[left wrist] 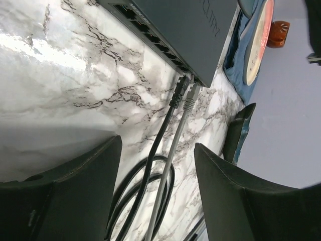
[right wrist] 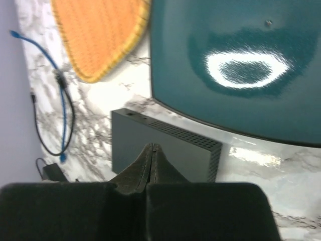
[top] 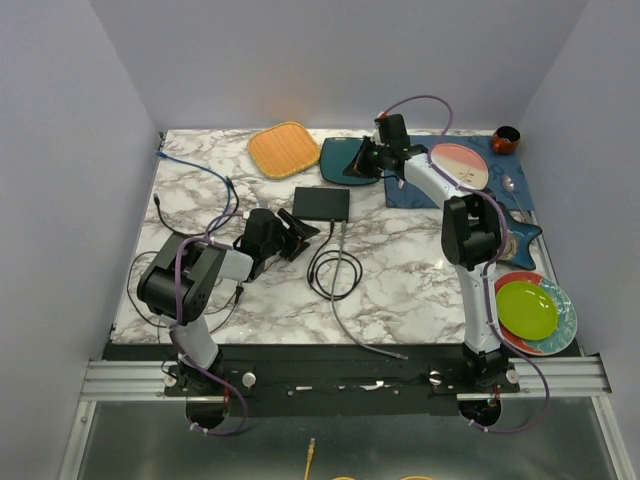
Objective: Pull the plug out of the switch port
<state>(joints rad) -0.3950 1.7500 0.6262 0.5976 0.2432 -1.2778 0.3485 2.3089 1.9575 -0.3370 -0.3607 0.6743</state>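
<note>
Orange woven mat (top: 284,149), teal square plate (top: 333,156), green plate (top: 527,308)

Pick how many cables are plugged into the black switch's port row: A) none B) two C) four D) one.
B: the left wrist view shows a black plug and a grey plug seated side by side at the switch edge.

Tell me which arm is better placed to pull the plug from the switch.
Left, most likely. The left gripper is open and faces the switch's port side, the two plugs straight ahead. The right gripper is shut, beyond the switch's far edge by the teal plate, away from the plugs.
</note>
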